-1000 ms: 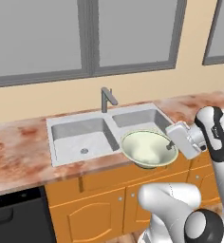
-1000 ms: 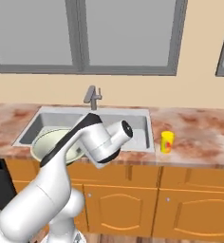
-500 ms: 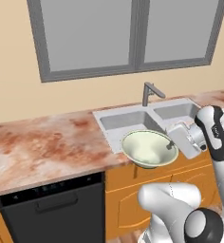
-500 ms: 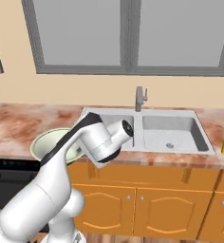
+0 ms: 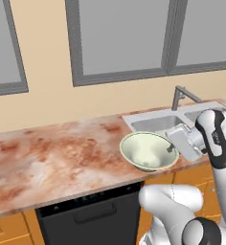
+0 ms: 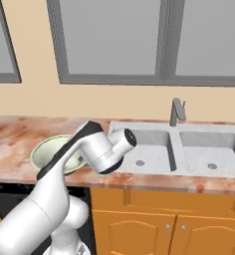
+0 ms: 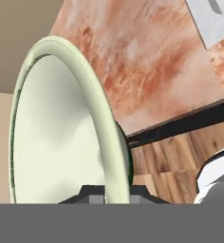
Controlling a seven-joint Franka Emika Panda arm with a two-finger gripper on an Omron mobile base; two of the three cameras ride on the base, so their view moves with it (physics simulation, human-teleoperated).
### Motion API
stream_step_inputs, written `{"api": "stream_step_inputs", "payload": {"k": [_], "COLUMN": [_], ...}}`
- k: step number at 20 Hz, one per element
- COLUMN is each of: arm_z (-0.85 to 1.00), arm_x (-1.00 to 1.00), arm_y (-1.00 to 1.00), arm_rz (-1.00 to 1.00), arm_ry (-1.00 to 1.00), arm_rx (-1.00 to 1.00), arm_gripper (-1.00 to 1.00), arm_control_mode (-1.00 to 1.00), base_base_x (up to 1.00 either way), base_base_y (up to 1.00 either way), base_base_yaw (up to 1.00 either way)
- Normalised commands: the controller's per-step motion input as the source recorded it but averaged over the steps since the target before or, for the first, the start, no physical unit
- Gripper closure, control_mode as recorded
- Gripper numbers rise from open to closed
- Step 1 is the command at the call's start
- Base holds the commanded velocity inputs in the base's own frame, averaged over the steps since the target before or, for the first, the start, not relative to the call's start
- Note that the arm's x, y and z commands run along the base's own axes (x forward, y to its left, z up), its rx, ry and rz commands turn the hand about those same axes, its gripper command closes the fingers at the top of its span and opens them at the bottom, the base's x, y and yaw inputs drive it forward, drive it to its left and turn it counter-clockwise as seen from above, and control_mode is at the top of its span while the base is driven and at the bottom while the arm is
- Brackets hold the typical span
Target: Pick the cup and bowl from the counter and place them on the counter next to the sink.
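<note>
The marbled counter (image 5: pixel 52 158) carries the grey sink (image 6: pixel 189 149) set into it.

Bowl (image 5: pixel 148 150): wide, shallow, pale greenish-white, dark foot; upright, slightly tilted, raised above counter (image 5: pixel 57 153) front edge, just left of sink (image 5: pixel 155 122). Sink: grey metal, double basin, set in marbled reddish-brown counter.

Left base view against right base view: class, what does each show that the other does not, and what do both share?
Left base view: the black appliance front under the counter, and the fingers gripping the bowl by its rim.
Right base view: both basins of the sink with their drains, plus orange cabinet doors.
Both: bowl, counter, sink, faucet, windows.
</note>
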Motion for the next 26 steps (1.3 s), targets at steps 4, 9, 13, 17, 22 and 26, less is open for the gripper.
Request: {"api": "stream_step_inputs", "payload": {"k": [4,9,13,17,22,26], "arm_z": [0.0,0.0,0.0,0.0,-0.01,0.0], "arm_x": [0.0,0.0,0.0,0.0,0.05,0.15], "arm_y": [0.0,0.0,0.0,0.0,0.04,0.01], "arm_rz": [0.0,0.0,0.0,0.0,0.0,0.0], "arm_ry": [0.0,0.0,0.0,0.0,0.01,0.01], "arm_rx": [0.0,0.0,0.0,0.0,0.0,0.0], "arm_gripper": [1.0,1.0,1.0,1.0,1.0,1.0], "arm_control_mode": [1.0,1.0,1.0,1.0,-1.0,-1.0], "base_base_x": [0.88,0.02,0.0,0.0,0.0,0.0], "base_base_y": [-0.09,0.0,0.0,0.0,0.0,0.0], "base_base_yaw": [0.05,0.0,0.0,0.0,0.0,0.0]}}
